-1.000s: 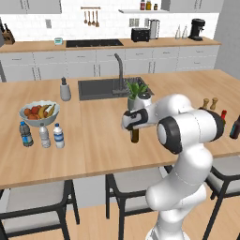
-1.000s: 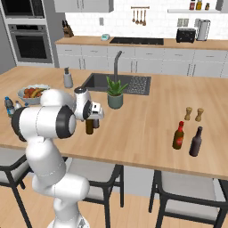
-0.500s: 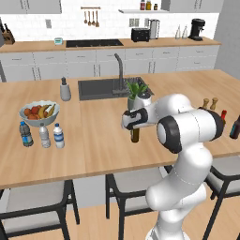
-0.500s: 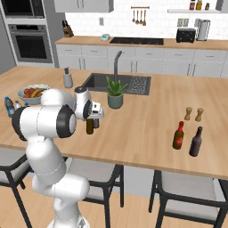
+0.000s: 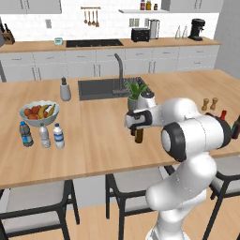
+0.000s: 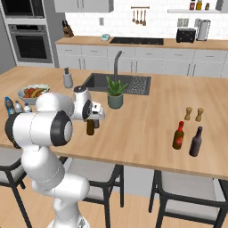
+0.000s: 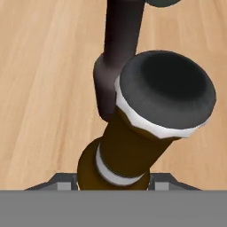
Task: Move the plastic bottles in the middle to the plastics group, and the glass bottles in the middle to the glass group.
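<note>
Amber bottle (image 7: 128,150) up close; maroon bottle (image 7: 117,57) just behind

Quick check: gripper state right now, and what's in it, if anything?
Gripper: closed around the amber-brown glass bottle, gripping it low on the neck; the darker maroon-brown bottle stands just behind it, not held.

Amber bottle (image 7: 128,155): glossy brown glass, matt black cap. Maroon bottle (image 7: 119,48): dark smooth glass. Counter (image 7: 40,88): matt wood grain.
</note>
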